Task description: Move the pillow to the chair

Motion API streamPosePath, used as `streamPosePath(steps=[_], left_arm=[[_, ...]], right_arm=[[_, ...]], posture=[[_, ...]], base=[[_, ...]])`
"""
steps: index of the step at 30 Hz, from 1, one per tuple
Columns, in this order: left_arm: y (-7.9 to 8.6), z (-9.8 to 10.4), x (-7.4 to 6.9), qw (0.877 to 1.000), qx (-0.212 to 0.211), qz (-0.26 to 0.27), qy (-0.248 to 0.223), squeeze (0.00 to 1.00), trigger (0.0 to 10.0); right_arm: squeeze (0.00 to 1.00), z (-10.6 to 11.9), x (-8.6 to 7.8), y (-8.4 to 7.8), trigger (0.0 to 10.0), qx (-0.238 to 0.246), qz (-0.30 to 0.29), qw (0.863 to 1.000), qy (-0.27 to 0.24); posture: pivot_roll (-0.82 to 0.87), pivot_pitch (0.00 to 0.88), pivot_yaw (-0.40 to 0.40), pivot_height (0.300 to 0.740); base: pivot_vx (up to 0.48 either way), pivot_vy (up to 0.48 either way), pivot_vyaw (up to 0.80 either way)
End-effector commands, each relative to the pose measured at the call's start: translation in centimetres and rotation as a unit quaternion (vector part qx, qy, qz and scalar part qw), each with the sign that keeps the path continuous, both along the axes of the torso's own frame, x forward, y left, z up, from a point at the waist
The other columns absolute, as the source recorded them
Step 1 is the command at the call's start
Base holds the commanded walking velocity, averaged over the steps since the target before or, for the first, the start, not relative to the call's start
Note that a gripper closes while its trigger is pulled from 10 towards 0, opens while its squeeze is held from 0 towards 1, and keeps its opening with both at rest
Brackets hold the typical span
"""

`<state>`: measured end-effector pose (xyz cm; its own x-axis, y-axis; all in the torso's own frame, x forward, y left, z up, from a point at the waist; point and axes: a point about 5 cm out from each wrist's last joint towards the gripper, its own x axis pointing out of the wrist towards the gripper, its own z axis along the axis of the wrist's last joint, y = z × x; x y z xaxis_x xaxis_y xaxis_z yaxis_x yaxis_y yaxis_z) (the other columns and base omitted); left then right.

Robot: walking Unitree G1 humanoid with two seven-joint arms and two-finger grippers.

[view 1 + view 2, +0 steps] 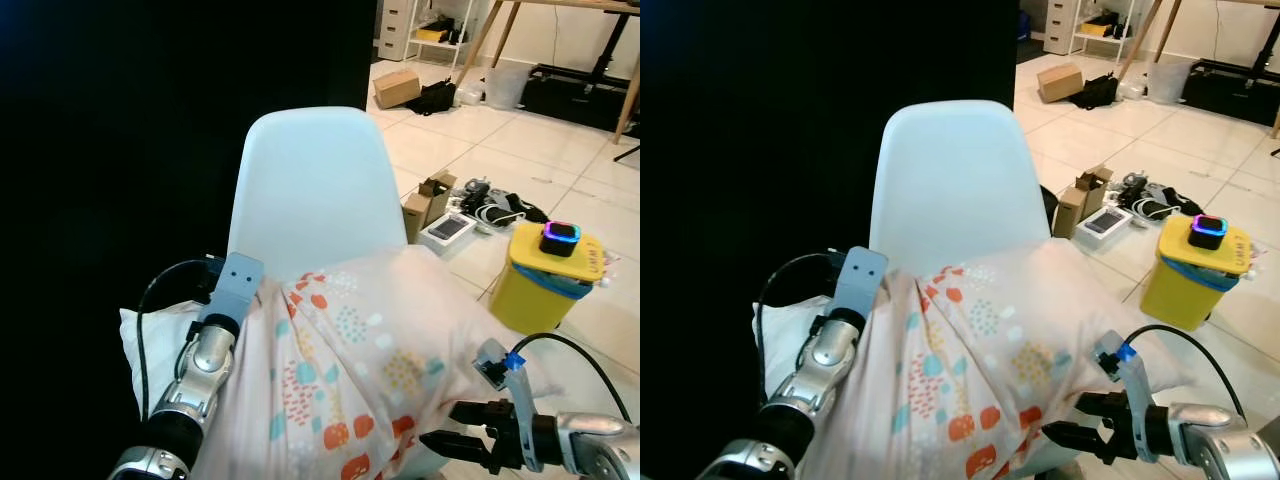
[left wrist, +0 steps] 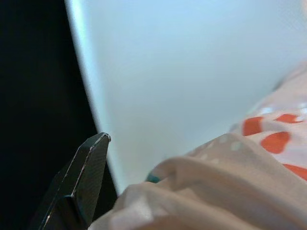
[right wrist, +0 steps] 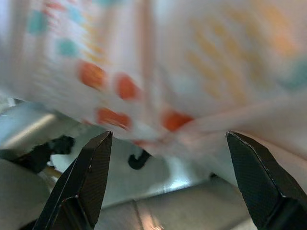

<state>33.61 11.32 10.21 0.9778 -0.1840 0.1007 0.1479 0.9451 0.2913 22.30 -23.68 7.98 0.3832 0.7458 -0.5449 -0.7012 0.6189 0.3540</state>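
Both arms are jointed silver metal, going to black at the ends. The left arm point(image 1: 200, 375) has a black lower segment, a looping black cable and a flat blue-grey plate at its wrist. The right arm point(image 1: 590, 445) carries a black cable tied with a blue band, and long black fingers point(image 3: 88, 179) tapering to blunt wedges.

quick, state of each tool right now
Left tool: pressed against the pillow by the chair; open or shut cannot be told.
Right tool: open, fingers spread just under the pillow, gripping nothing.
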Motion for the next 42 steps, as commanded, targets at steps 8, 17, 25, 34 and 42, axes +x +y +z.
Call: streamPosePath(steps=[8,17,25,34,42], left_arm=[[-2.3,-6.1,-3.0,0.942,0.295,-0.144,0.067,0.00,10.0],[8.4,-7.5,-3.0,0.875,0.458,0.055,0.150,0.00,10.0],[14.8,-2.1,-1.6,0.850,0.480,0.159,0.148,0.00,10.0],[11.6,2.6,-0.5,0.903,0.405,0.110,0.097,0.00,10.0],[11.1,1.3,-4.0,0.870,0.394,-0.052,0.291,0.00,10.0]], right_arm=[[0.00,0.9,0.7,-0.4,10.0,-0.027,-0.011,0.999,-0.040],[0.00,3.3,1.7,-3.6,10.0,-0.045,-0.085,0.990,-0.100],[0.00,2.5,1.9,-2.4,10.0,-0.045,-0.070,0.992,-0.092],[0.00,2.3,3.9,-2.1,10.0,-0.027,-0.117,0.986,-0.111],[0.00,0.5,4.5,-1.5,10.0,-0.040,-0.142,0.984,-0.097]], posture=[[0.05,0.014,0.015,0.662],[0.05,0.016,0.018,0.662],[0.07,0.013,0.009,0.662],[0.08,0.000,0.008,0.676],[0.08,0.000,0.013,0.704]], base=[[0.000,0.000,0.00],[0.000,0.000,0.00],[0.000,0.000,0.00],[0.000,0.000,0.00],[0.000,0.000,0.00]])
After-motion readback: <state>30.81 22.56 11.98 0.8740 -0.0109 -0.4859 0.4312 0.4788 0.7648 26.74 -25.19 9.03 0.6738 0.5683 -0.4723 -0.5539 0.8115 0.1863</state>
